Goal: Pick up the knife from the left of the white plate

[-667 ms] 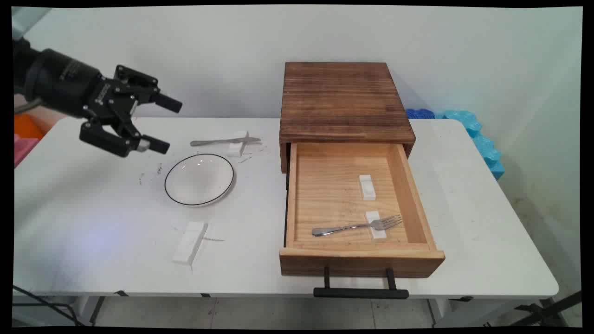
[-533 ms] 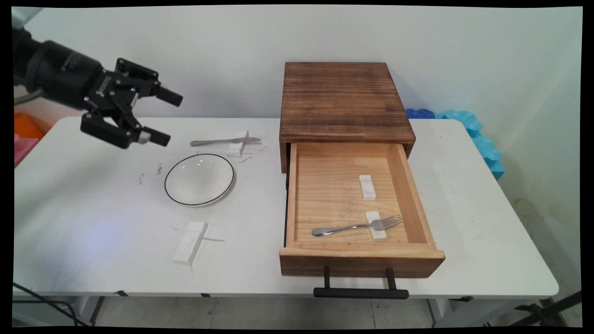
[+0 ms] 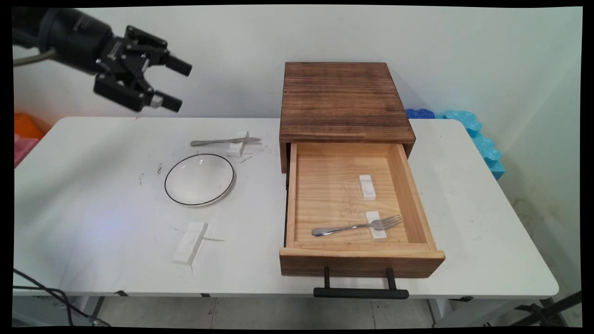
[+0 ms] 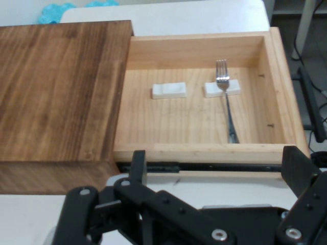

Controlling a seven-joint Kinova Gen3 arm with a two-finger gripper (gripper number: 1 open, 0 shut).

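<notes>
My gripper (image 3: 180, 87) hangs open and empty in the air at the upper left, high above the table's back edge, its fingers pointing right toward the wooden box (image 3: 345, 99). The nearest thing is a knife (image 3: 225, 141) lying across a small white rest below it. In the hand view the gripper (image 4: 217, 168) faces the open drawer (image 4: 204, 153), where a fork (image 4: 226, 109) lies with its head on a white rest (image 4: 212, 90); a second rest (image 4: 169, 91) lies bare beside it. The fork (image 3: 357, 227) also shows in the main view.
A white plate with a dark rim (image 3: 199, 179) sits left of the drawer (image 3: 429, 227). Another white rest (image 3: 189, 242) lies near the table's front. The drawer's black handle (image 3: 361, 292) juts past the table edge. Blue foam (image 3: 478, 134) lies at the back right.
The gripper has risen well above the table and shifted slightly right, staying open. Nothing on the table or in the drawer has moved.
</notes>
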